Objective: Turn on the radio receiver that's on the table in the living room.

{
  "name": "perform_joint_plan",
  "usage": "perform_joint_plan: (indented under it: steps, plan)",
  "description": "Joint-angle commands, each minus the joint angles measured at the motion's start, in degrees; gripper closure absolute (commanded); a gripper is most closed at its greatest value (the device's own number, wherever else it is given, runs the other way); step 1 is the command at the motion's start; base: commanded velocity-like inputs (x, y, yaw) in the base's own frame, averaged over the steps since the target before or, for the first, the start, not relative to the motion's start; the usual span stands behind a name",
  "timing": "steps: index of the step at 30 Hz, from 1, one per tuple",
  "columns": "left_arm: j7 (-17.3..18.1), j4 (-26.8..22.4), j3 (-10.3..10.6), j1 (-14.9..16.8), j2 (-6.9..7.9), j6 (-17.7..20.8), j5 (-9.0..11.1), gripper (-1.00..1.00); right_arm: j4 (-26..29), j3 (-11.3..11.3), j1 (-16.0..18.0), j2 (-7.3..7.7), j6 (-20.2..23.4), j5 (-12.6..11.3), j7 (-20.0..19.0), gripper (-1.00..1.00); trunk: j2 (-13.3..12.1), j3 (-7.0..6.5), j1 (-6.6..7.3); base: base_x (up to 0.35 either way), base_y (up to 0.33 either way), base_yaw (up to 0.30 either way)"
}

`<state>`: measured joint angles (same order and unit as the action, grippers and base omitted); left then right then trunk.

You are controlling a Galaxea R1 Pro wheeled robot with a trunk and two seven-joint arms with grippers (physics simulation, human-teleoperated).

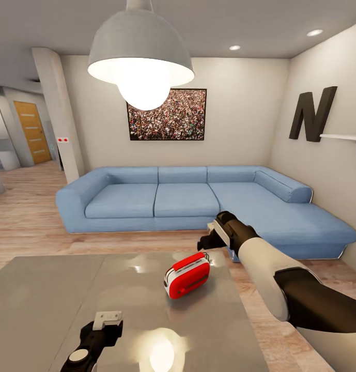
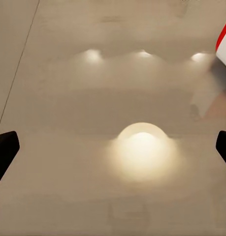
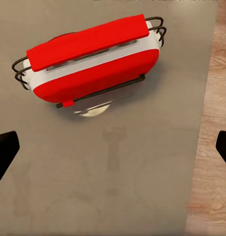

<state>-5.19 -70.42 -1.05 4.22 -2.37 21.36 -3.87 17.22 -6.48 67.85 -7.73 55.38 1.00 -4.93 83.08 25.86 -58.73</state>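
Note:
The radio receiver (image 1: 187, 275) is a small red box with white sides, standing toward the right part of the glossy grey table (image 1: 53, 289). My right gripper (image 1: 209, 238) hovers open just beyond and above it, clear of it. The right wrist view looks down on the radio (image 3: 93, 64), with its wire loops at both ends, and my right gripper (image 3: 113, 147) has its dark fingertips (image 3: 4, 150) spread wide over bare table (image 3: 117, 187). My left gripper (image 1: 108, 316) hangs open over the table's near side. In the left wrist view a corner of the radio (image 2: 225, 44) shows.
A blue L-shaped sofa (image 1: 198, 201) stands behind the table, with a crowd photo (image 1: 167, 114) on the wall above it. A white dome pendant lamp (image 1: 140, 57) hangs in front of me. Wood floor (image 3: 213, 123) runs along the table's right edge. A hallway with an orange door (image 1: 33, 132) opens at left.

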Motion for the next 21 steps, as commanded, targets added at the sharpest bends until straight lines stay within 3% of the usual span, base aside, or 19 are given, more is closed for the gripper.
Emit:
perform_joint_plan:
  steps: [1,10,15,21]
  plan:
    - [0.0,0.0,0.0,0.0,0.03,0.0,0.0,-1.0,0.0,0.0,0.0,0.0,0.0,0.0,-0.1,-1.0,0.0,0.0,0.0,0.0,0.0,0.0]
    - [-0.1,-0.2,0.0,0.0,0.2,0.0,0.0,-1.0,0.1,0.0,0.0,0.0,-1.3,-0.2,-0.2,-1.0,0.0,0.0,0.0,0.0,0.0,0.0]
    - [0.0,-0.2,0.0,0.0,0.18,0.0,0.0,-1.0,-0.1,-0.1,0.0,0.02,-0.9,0.1,-4.3,-1.0,0.0,0.0,0.0,0.0,0.0,0.0]
    - [0.0,-0.1,0.0,0.0,0.18,0.0,0.0,-1.0,-0.1,-0.2,0.0,0.48,-1.0,0.5,-5.1,-1.0,0.0,0.0,0.0,0.027,0.0,0.0]
